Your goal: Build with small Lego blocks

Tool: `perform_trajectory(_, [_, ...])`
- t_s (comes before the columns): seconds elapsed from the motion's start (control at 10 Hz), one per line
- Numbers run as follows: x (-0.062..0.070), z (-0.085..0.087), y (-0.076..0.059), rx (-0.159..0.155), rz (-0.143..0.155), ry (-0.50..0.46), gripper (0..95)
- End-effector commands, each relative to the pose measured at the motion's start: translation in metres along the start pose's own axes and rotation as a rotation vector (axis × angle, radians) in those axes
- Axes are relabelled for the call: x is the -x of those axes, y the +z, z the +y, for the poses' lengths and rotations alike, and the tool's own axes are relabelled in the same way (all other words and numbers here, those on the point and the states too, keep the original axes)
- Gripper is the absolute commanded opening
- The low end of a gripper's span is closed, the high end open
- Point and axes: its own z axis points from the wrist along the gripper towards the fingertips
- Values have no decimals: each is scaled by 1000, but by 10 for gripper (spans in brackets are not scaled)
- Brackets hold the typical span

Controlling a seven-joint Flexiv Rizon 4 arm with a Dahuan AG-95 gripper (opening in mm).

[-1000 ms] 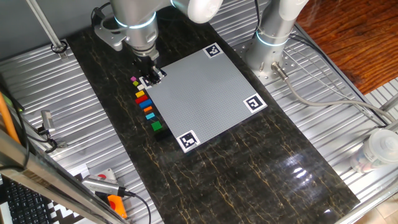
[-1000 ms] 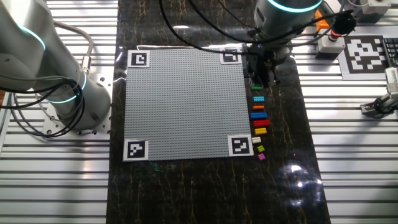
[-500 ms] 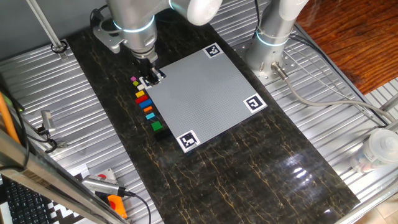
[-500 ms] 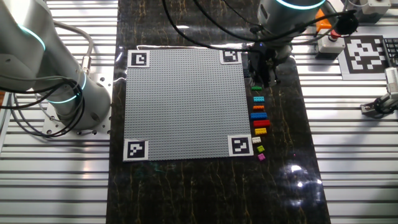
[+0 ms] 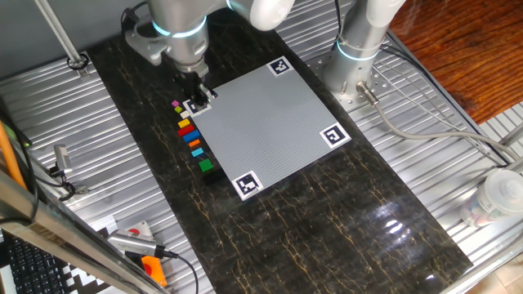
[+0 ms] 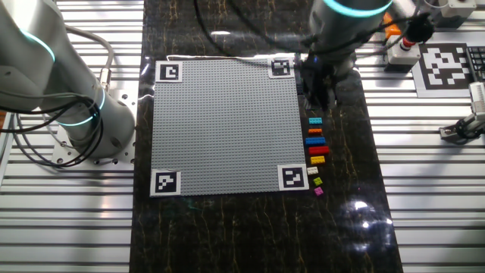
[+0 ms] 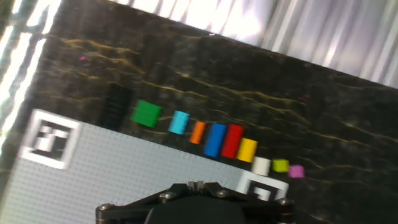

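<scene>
The small Lego blocks lie in a row on the dark table beside the grey plate's [image 7: 124,168] edge. In the hand view they run green [image 7: 147,114], light blue [image 7: 180,122], orange [image 7: 198,132], blue [image 7: 214,140], red [image 7: 233,141], yellow [image 7: 247,150], white, lime, then pink [image 7: 296,171] at the end. The row also shows in one fixed view, with red [image 5: 187,131] and green [image 5: 206,166]. My gripper [image 7: 196,185] hangs above the plate's corner by the row [image 5: 198,104], its jaws together and empty. In the other fixed view the gripper [image 6: 317,105] hides the green block.
A white block [image 7: 261,165] and a lime block [image 7: 281,165] also lie in the row. A black piece [image 7: 116,104] lies beside the green block. Black-and-white markers [image 7: 48,138] sit on the plate's corners. A second robot arm's base [image 6: 83,114] stands beside the plate.
My gripper has shifted slightly along the plate's edge and now covers the green block in the other fixed view. The blocks have not moved.
</scene>
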Motion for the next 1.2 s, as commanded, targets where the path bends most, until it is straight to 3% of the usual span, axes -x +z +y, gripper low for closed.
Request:
perform_trajectory(0.1, [-5,-38,4,24,2,-59,0])
perform_trajectory(0.2, [-10,-56,8,30,0,-81,190])
perform_trajectory(0.6, [-15,-97,33,34,-13,-180,190])
perform_trajectory(1.2, [-8,-111,67,37,-9,-219,190])
